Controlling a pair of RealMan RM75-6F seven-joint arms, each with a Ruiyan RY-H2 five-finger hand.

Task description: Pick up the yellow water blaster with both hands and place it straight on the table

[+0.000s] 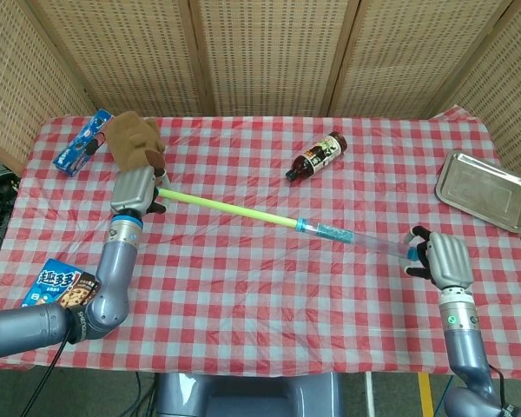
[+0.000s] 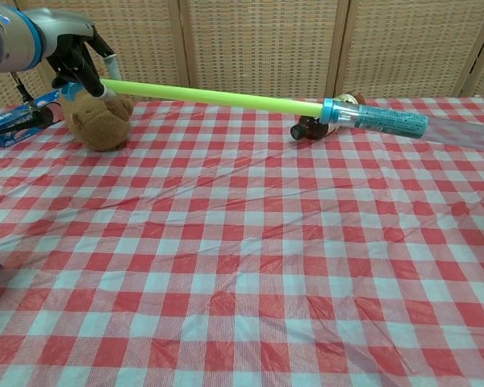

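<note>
Yellow water blaster (image 1: 243,209) hangs above the table, each end gripped by left robot hand (image 1: 135,191) and right robot hand (image 1: 443,261).

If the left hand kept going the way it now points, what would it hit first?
Probably the brown plush toy, which sits just beyond the left hand holding the yellow water blaster. Their height difference is unclear, so it might pass over.

A red-and-white checked tablecloth (image 1: 269,261) covers the table, with woven wicker screens (image 1: 260,52) standing behind it. A brown plush teddy bear (image 1: 132,139) sits near the far left corner, just beside a blue snack box (image 1: 81,139). A dark glass bottle with a red label (image 1: 315,156) lies on its side toward the far middle. A shiny rectangular metal tray (image 1: 484,189) rests at the right edge. A blue cookie packet (image 1: 59,282) lies at the near left edge.
</note>
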